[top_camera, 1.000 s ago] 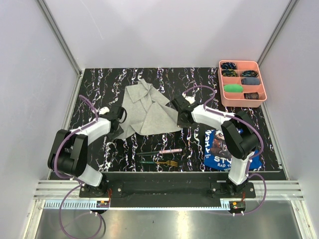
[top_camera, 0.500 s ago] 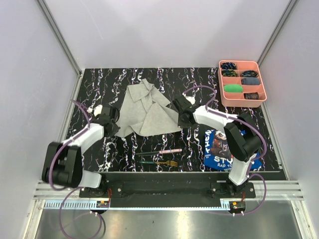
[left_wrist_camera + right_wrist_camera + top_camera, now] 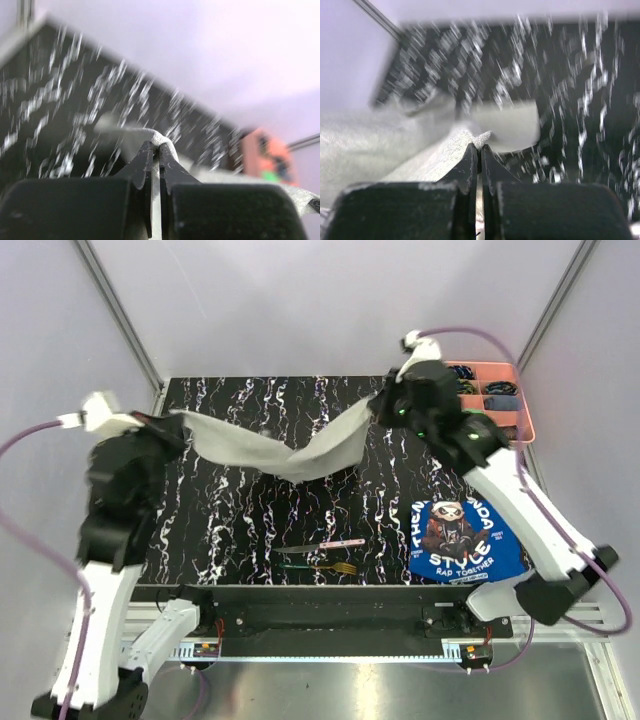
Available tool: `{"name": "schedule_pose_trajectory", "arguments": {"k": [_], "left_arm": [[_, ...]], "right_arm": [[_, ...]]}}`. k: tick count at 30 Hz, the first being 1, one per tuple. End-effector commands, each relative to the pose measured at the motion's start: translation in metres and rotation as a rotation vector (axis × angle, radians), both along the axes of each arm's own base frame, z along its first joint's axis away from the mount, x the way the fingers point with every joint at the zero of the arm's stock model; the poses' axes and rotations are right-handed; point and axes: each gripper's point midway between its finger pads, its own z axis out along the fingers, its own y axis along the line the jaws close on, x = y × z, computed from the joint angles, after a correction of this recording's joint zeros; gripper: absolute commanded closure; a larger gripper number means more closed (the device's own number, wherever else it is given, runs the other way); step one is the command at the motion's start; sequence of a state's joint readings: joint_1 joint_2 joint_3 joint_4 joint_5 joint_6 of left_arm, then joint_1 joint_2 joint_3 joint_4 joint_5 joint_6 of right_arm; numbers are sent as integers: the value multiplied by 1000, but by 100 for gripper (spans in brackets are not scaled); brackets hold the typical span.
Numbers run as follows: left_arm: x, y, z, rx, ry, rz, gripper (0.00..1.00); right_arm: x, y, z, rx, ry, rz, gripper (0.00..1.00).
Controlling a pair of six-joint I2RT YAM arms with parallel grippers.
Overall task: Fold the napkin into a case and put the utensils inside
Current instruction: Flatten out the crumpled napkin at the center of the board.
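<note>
Left gripper (image 3: 156,148) and right gripper (image 3: 480,148) each pinch tight on an end of the napkin (image 3: 300,452), which sags in mid-air over the desk's far half. Best to draw it taut evenly — then lay it flat, short of the utensils (image 3: 343,543) near the front edge.

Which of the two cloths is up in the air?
The plain grey napkin, pinched between the left gripper and right gripper; the blue printed cloth lies flat on the table.
</note>
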State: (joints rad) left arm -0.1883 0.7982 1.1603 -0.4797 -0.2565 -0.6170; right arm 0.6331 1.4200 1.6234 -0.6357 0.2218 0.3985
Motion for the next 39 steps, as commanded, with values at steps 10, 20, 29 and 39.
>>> {"name": "schedule_pose_trajectory", "arguments": {"k": [10, 20, 29, 39], "left_arm": [[-111, 28, 201, 33, -520, 33, 100], [-28, 40, 159, 92, -350, 174, 100], [108, 85, 38, 183, -35, 423, 100], [268, 147, -180, 238, 347, 522, 100]], "right_arm": [[-88, -16, 212, 241, -530, 276, 100], [3, 7, 184, 110, -496, 126, 100], [166, 35, 72, 37, -336, 93, 100], [312, 47, -100, 93, -184, 70, 74]]}}
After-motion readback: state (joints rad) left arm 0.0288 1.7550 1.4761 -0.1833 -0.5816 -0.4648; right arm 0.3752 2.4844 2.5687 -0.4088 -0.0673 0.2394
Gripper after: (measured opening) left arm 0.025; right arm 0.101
